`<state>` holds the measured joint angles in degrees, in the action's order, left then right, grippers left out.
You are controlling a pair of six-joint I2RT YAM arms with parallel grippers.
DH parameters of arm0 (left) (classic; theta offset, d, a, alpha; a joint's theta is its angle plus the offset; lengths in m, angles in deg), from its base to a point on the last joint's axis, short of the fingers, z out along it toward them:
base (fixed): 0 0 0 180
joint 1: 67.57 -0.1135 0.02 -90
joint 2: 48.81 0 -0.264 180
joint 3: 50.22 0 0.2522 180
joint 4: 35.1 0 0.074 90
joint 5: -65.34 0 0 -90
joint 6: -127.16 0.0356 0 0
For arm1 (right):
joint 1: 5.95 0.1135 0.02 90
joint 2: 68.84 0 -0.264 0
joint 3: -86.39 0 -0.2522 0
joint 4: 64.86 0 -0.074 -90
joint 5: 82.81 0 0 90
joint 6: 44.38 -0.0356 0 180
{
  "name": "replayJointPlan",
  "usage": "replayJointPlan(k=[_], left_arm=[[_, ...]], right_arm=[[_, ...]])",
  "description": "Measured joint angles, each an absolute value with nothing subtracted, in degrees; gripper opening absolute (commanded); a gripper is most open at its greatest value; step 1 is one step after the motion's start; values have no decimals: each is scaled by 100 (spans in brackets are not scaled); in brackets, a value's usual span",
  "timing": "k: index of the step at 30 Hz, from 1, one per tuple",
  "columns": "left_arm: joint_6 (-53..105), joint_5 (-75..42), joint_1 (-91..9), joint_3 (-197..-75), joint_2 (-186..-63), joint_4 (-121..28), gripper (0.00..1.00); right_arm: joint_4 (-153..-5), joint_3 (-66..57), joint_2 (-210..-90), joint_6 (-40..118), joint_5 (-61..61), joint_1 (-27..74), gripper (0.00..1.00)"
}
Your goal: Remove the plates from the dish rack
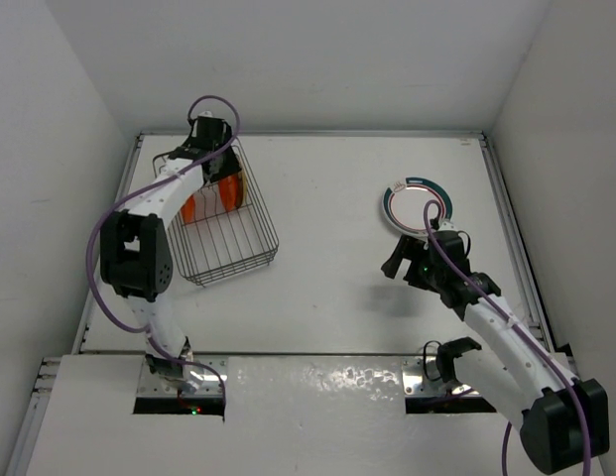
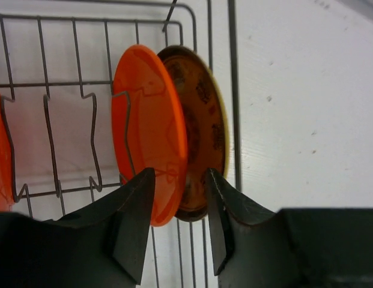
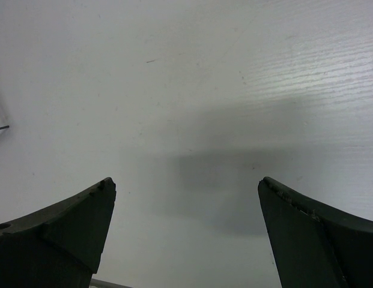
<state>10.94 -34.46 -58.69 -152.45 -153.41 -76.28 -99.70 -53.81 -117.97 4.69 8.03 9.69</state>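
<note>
Left arm reaches far. The left gripper is tipped down into the far end of the dish rack, whose long axis runs near-far. Jaws part-spread astride the rim of an orange plate next to a darker plate (contact cannot be told). Both stand on edge among the prongs. Right gripper hovers low, jaws wide apart, near a ringed plate lying flat at far right. White table, white walls.
</note>
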Motion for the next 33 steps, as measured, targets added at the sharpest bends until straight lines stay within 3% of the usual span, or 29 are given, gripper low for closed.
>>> replayJointPlan(k=[5,12,22,28,33], left_arm=[[1000,-3446,-5893,-14974,-15520,-7530,34],[936,-3420,-5913,-14860,-15520,-7320,0],[1415,-3245,-5932,-15588,-15380,-7753,0],[2475,-2813,-5819,-16060,-14598,-7646,0],[4230,-3090,-4378,-16065,-14043,-7394,0]], right_arm=[[-9975,-5381,-11718,489,799,969,99],[-9972,-5381,-11694,493,799,969,99],[-10038,-5355,-11696,461,865,969,99],[-10097,-4990,-11703,52,819,969,99],[-10136,-3786,-12295,-449,548,938,99]])
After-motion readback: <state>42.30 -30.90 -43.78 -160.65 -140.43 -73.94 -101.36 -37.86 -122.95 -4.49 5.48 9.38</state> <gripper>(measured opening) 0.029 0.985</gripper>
